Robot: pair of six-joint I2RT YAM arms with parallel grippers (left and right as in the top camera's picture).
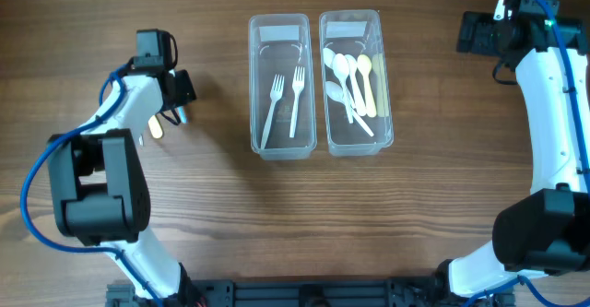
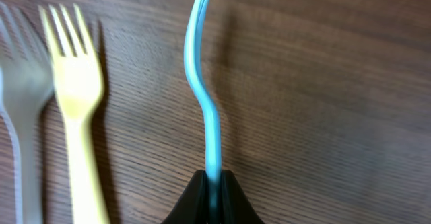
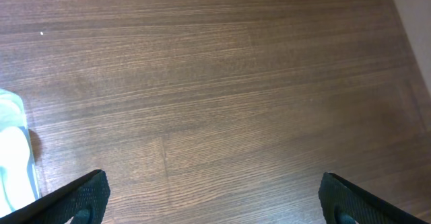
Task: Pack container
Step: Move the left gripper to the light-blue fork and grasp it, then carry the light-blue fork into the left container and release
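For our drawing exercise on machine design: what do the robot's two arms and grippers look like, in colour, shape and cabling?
The left arm and right arm have rounded white links between bulky black joint housings; a blue cable loops alongside each. The right wrist view shows fingers that are black and tapered. No markings are readable.

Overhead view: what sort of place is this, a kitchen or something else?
Probably a robotics lab bench: left arm and right arm flank a wooden table, where clear containers hold sorted forks and spoons.
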